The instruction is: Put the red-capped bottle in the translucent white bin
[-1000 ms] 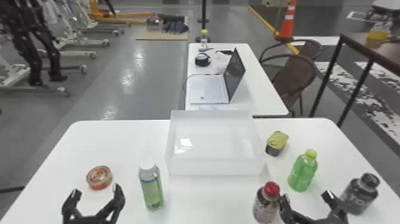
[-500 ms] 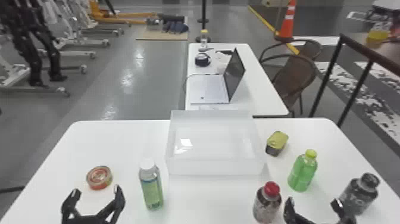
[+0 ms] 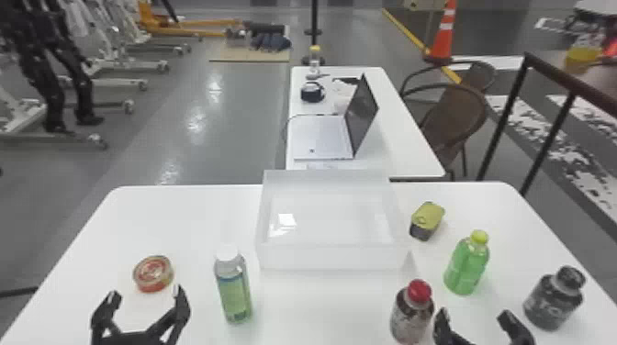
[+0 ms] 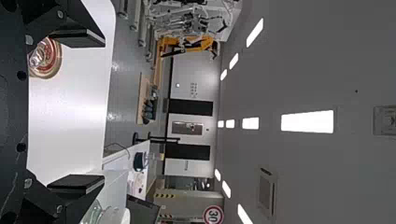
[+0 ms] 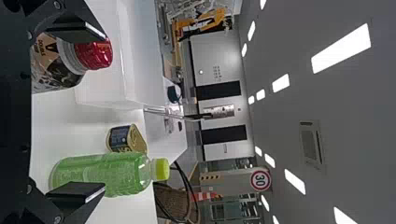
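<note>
The red-capped bottle [image 3: 412, 312] stands upright near the table's front edge, right of centre. Just to its right is my right gripper [image 3: 477, 319], open and holding nothing. In the right wrist view the bottle [image 5: 58, 65] is partly behind one finger of my right gripper [image 5: 88, 109]. The translucent white bin [image 3: 330, 257] sits mid-table, beyond the bottle and to its left; nothing lies inside it. My left gripper [image 3: 146, 298] is parked open at the front left, and its spread fingers frame table with the round tin near one finger in the left wrist view [image 4: 88, 112].
A green bottle [image 3: 467, 264], a dark bottle [image 3: 554, 298] and a yellow-topped can [image 3: 427, 221] are on the right. A white-capped bottle [image 3: 233, 286] stands left of the bin, with a round tin [image 3: 153, 274] farther left. A laptop [image 3: 323, 137] rests on the table behind.
My right gripper has shifted only slightly and is still just beside the red-capped bottle. The bottle and my left arm show no clear movement.
</note>
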You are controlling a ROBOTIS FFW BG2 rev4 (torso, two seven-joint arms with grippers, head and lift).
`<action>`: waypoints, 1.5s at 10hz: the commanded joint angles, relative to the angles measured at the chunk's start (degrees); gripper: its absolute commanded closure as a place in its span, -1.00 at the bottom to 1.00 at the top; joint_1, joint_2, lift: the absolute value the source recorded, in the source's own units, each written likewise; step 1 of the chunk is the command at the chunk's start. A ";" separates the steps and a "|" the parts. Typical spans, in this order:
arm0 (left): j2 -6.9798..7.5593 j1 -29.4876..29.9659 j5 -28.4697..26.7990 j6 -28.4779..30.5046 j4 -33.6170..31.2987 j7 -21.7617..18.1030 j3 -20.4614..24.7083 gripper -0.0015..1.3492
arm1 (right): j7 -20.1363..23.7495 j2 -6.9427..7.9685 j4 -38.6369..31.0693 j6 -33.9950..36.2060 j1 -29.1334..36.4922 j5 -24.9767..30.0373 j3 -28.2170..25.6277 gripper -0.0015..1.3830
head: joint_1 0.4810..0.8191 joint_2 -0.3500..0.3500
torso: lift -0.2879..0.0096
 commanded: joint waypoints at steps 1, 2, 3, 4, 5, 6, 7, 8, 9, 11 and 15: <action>-0.15 -0.10 0.02 0.17 0.08 0.00 -0.07 -0.62 | 2.61 -1.08 3.05 0.44 -1.94 -2.20 0.35 -0.74 | -0.60 0.00 | 0.26; -0.15 -0.19 0.11 0.17 0.08 0.00 -0.16 -0.62 | 3.93 -1.70 3.75 1.67 -2.73 -2.72 0.79 -0.74 | -0.60 0.00 | 0.26; -0.15 -0.19 0.11 0.17 0.08 0.00 -0.16 -0.62 | 4.10 -2.14 3.84 2.46 -3.08 -2.81 1.14 -0.74 | -0.60 0.00 | 0.26; -0.15 -0.28 0.19 0.17 0.08 0.00 -0.16 -0.62 | 5.24 -2.22 4.19 4.04 -3.61 -3.34 1.32 -0.74 | -0.60 0.00 | 0.26; -0.15 -0.28 0.11 0.17 0.17 0.00 -0.16 -0.62 | 7.62 -2.22 5.07 5.71 -4.58 -4.04 1.32 -0.74 | -0.60 0.00 | 0.26; -0.15 -0.45 0.19 0.08 0.26 0.00 -0.16 -0.62 | 9.99 -2.22 5.68 7.64 -5.63 -4.13 1.32 -0.74 | -0.60 0.00 | 0.26; -0.15 -0.54 0.28 -0.09 0.34 0.00 -0.24 -0.62 | 11.31 -2.22 6.39 8.96 -6.42 -4.04 1.32 -0.74 | -0.60 0.00 | 0.26; -0.15 -0.63 0.37 -0.18 0.43 0.00 -0.33 -0.62 | 11.92 -2.22 7.35 10.02 -7.13 -4.13 1.32 -0.74 | -0.60 0.00 | 0.26; -0.15 -0.72 0.46 -0.45 0.61 0.00 -0.33 -0.62 | 13.42 -2.22 8.94 11.51 -8.36 -4.74 1.32 -0.74 | -0.60 0.00 | 0.26; -0.15 -1.24 0.98 -1.06 1.14 0.00 -0.95 -0.62 | 17.29 -2.31 12.36 13.71 -11.35 -4.92 1.32 -0.74 | -0.60 0.00 | 0.26; -0.15 -1.77 1.16 -1.94 1.93 0.00 -1.39 -0.62 | 25.90 -2.31 19.83 15.91 -18.20 -3.16 1.32 0.59 | -0.60 0.00 | 0.26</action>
